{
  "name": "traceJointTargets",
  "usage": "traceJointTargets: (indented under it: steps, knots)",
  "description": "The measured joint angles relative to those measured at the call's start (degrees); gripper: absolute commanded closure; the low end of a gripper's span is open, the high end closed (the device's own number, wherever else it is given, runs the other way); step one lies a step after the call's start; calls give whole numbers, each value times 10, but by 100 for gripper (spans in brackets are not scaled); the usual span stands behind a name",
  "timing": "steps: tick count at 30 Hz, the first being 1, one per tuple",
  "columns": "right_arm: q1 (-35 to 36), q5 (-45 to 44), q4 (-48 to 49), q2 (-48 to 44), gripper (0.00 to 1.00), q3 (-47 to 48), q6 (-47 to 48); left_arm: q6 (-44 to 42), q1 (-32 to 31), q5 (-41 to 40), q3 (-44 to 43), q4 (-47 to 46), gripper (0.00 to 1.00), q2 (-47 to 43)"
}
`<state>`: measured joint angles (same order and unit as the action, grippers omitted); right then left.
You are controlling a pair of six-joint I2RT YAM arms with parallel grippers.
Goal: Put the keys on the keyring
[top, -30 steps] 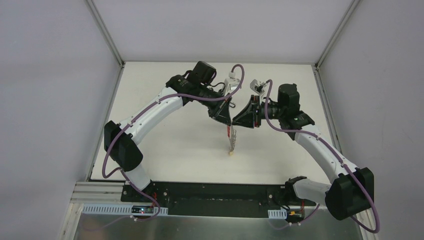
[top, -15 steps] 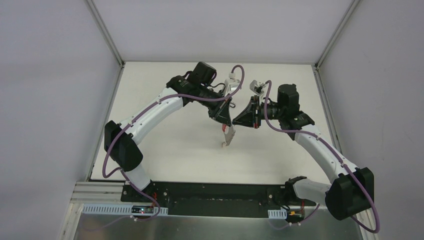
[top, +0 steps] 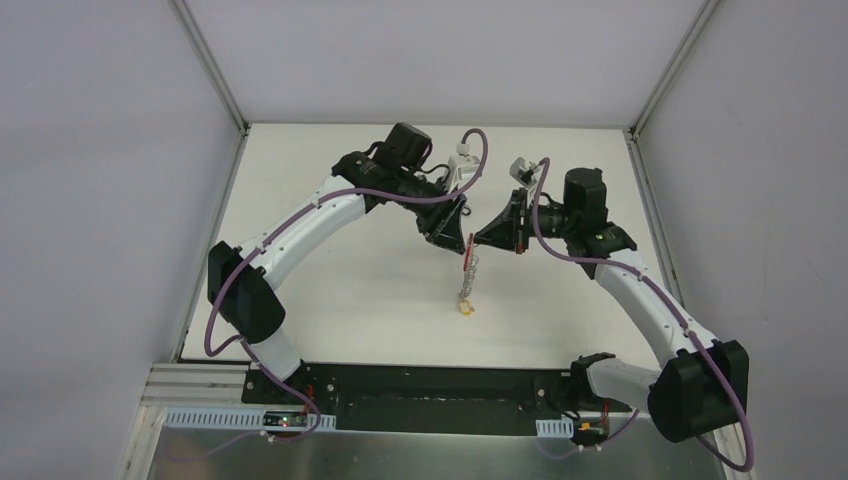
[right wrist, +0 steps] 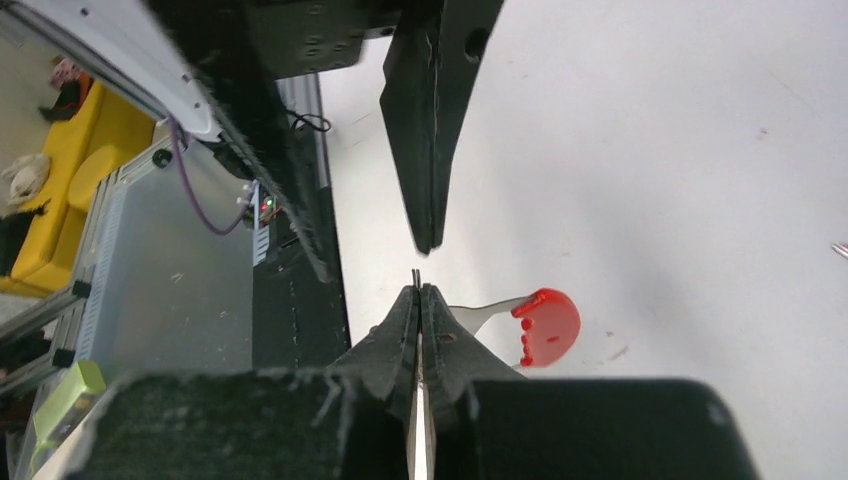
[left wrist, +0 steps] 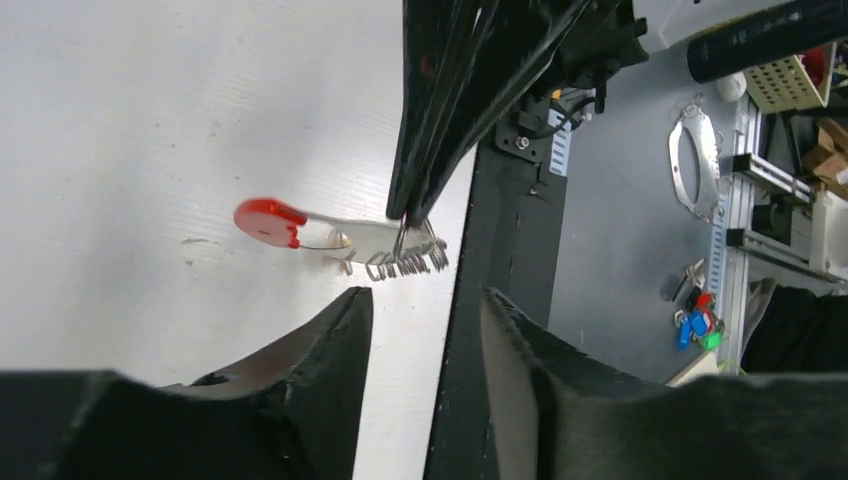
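The right gripper (right wrist: pixel 417 290) is pinched tight on the top ring of the bunch of small silver metal keys (left wrist: pixel 405 265). The bunch dangles below it with its red-and-grey strap (left wrist: pixel 270 220). The left gripper (left wrist: pixel 425 300), just beside the right gripper, is partly spread and empty.

A matte white worktop (top: pixel 330 290) lies between pale grey walls (top: pixel 100 150) with aluminium corner posts (top: pixel 211 65), a black base plate (top: pixel 430 385) and white slotted ducts (top: pixel 215 418) along its near edge.

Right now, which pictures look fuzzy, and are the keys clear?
Left wrist view: the left tool is a dark blur up close, but the keys and red strap end look sharp. Right wrist view: the right tool is fuzzy too. Top external view: even light, keys tiny.
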<state>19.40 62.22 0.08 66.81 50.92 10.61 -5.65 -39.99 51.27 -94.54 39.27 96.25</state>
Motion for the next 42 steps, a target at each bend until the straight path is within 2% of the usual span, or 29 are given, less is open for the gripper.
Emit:
traceJointTargets:
  steps: [3, 9, 13, 18, 25, 32, 42]
  knots:
    - [-29, -8, -29, -6, 100, 2, 7, 4, 8, -25, 4, -5, 40, -2]
    - [-55, -30, -118, -17, 100, 26, 47, 19, 34, -119, -17, -8, 40, 17]
    - [-75, -40, -169, -40, 100, 29, 66, 32, 44, -187, -112, -2, 40, 104]
    - [-100, -41, -202, -66, 100, 29, 77, 51, 44, -223, -230, 5, 41, 245]
    - [-126, -36, -216, -82, 100, 29, 85, 105, 42, -299, -341, 10, 44, 389]
    - [-140, -30, -216, -84, 100, 26, 86, 171, 29, -380, -397, 8, 45, 425]
    - [-148, -17, -216, -86, 100, 13, 86, 293, 21, -379, -458, -8, 47, 495]
